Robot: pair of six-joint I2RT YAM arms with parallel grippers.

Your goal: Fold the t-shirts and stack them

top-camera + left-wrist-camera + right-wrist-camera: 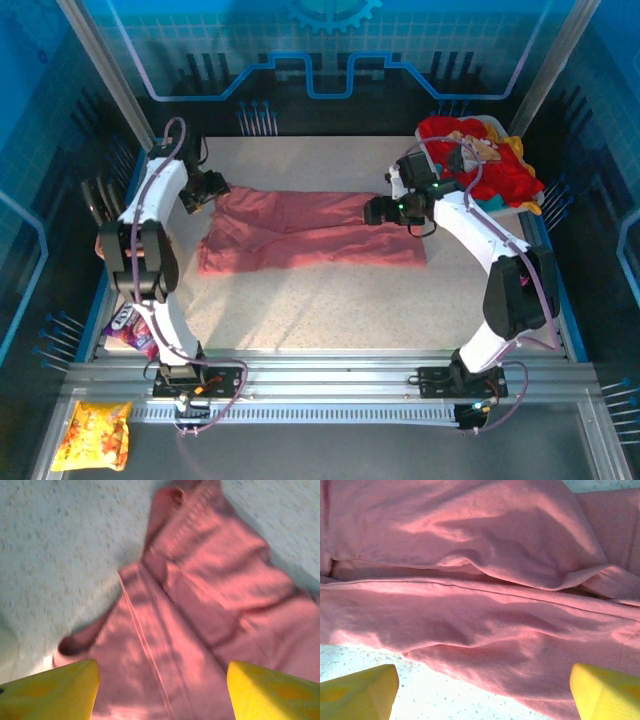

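The dusty rose-pink t-shirt (310,232) is lying on the surface (330,305) as a long band doubled over on itself, running crosswise between the two arms. The left hand (205,192) is hovering over its left end and the right hand (380,210) over its right end. Both are standing released: in each wrist view the yellow fingers (55,687) are spread wide above the cloth with nothing between them. The other t-shirts (470,160), red and yellow with a bit of teal, are sitting in a heap at the far right corner, near the pink one's right end.

The pink cloth is looking light, limp and not at all slippery. It is lying in soft rolls and shallow wrinkles, with a stitched seam (145,645) running along the layers. It is likely to sag and trail rather than keep any shape. Lifted by one hand alone, it would probably droop and spill its fold.

The soundest hold seems to be at the two ends, both hands working together. Each would be pinching down through every layer at a corner or hemmed edge, where the doubled cloth is giving the fingers some thickness. Catching only the top layer would likely peel the fold open.
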